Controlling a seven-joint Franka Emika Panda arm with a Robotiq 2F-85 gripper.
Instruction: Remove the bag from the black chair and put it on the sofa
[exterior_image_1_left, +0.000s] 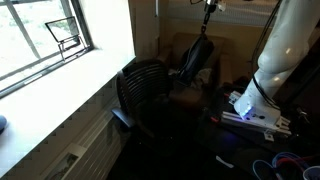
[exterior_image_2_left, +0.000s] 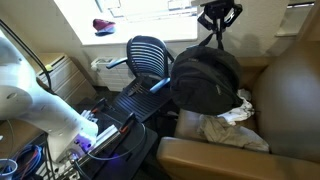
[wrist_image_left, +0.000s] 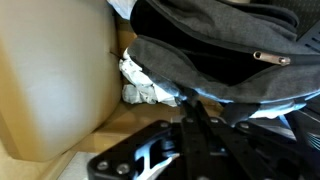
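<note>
A black and grey backpack (exterior_image_2_left: 205, 80) hangs in the air by its top strap from my gripper (exterior_image_2_left: 218, 12), which is shut on the strap. The bag hangs over the seat of the brown leather sofa (exterior_image_2_left: 290, 90), just beside the black mesh-backed chair (exterior_image_2_left: 148, 55). In an exterior view the bag (exterior_image_1_left: 197, 60) hangs under the gripper (exterior_image_1_left: 209, 10), behind the black chair (exterior_image_1_left: 140, 88). In the wrist view the bag (wrist_image_left: 220, 45) fills the top, its strap runs into the jaws (wrist_image_left: 188, 105), and the tan sofa (wrist_image_left: 50, 80) lies at the left.
A crumpled white cloth (exterior_image_2_left: 236, 122) lies on the sofa seat under the bag and also shows in the wrist view (wrist_image_left: 145, 88). The white robot base (exterior_image_1_left: 265, 113) stands by cables on a black table. A window and sill (exterior_image_1_left: 60, 75) run behind the chair.
</note>
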